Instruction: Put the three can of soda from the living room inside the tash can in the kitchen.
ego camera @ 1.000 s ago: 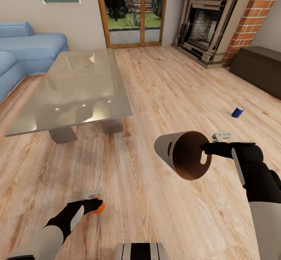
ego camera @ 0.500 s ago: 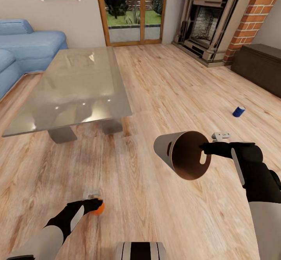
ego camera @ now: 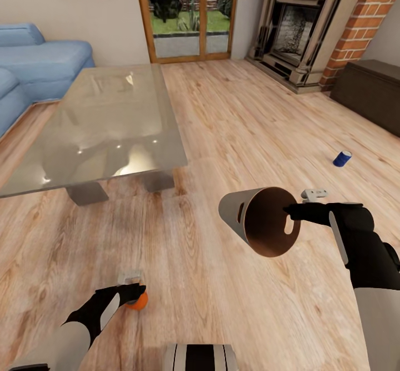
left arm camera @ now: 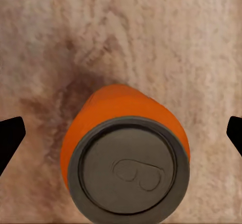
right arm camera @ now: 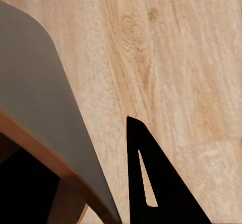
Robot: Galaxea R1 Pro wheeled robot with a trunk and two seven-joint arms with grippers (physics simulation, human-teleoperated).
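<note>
Orange soda can [ego camera: 137, 301] stands upright on the wood floor [ego camera: 233, 120] at the lower left of the head view, its silvery top up. The left pincer [ego camera: 135, 291] is over it; in the left wrist view the orange can [left arm camera: 126, 156] sits between two dark fingertips [left arm camera: 10, 138] spread wide at either side, neither touching it, so the left pincer is open around the can. The right pincer [ego camera: 291, 211] is clamped on the rim of the trash can [ego camera: 258, 219], which it holds off the floor, tipped on its side with the orange-brown inside facing the camera and a handle slot next to the fingertips. In the right wrist view one dark finger [right arm camera: 156, 183] lies just outside the grey wall of the bin [right arm camera: 45, 113]. A dark blue soda can [ego camera: 341, 158] lies tilted on the floor well to the right, near the long dark bench [ego camera: 369, 93]. The glossy grey low table [ego camera: 105, 126] stands ahead on the left, with the blue sofa [ego camera: 39, 68] behind it, glass doors [ego camera: 191, 15] and the brick fireplace [ego camera: 311, 26] beyond
</note>
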